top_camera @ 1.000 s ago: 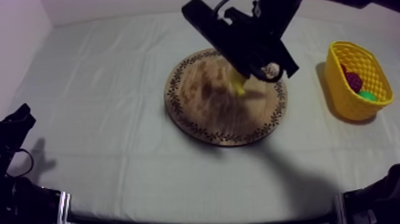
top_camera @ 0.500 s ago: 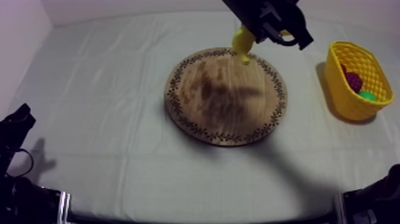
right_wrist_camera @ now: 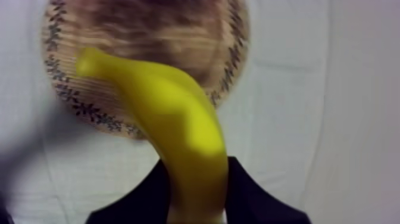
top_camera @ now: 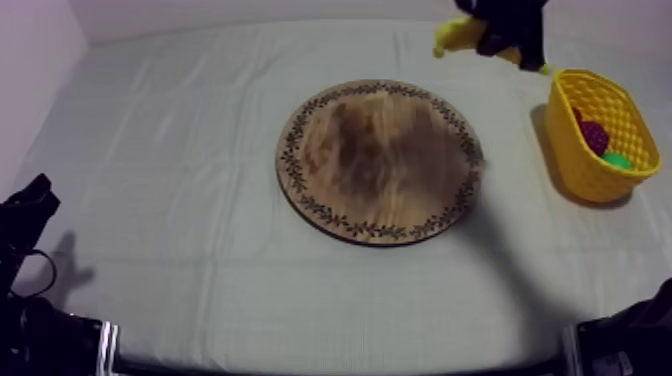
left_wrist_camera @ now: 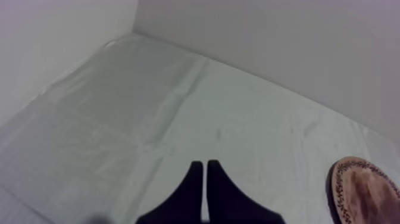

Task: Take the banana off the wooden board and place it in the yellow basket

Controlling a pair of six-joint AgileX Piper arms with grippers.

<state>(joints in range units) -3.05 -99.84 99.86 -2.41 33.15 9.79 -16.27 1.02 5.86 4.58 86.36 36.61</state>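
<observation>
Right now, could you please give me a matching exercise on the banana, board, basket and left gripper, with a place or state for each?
1. banana
2. board
3. basket
4. left gripper

a. shut on nothing
b. to the board's right in the top view
c. bare
d. held in the right gripper

Pairs: 1-d, 2-c, 3-b, 4-a.

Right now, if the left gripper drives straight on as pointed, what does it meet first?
Looks free: the left gripper, shut, points across bare cloth toward the back wall, likely first contact. The wooden board sits beside that line.
</observation>
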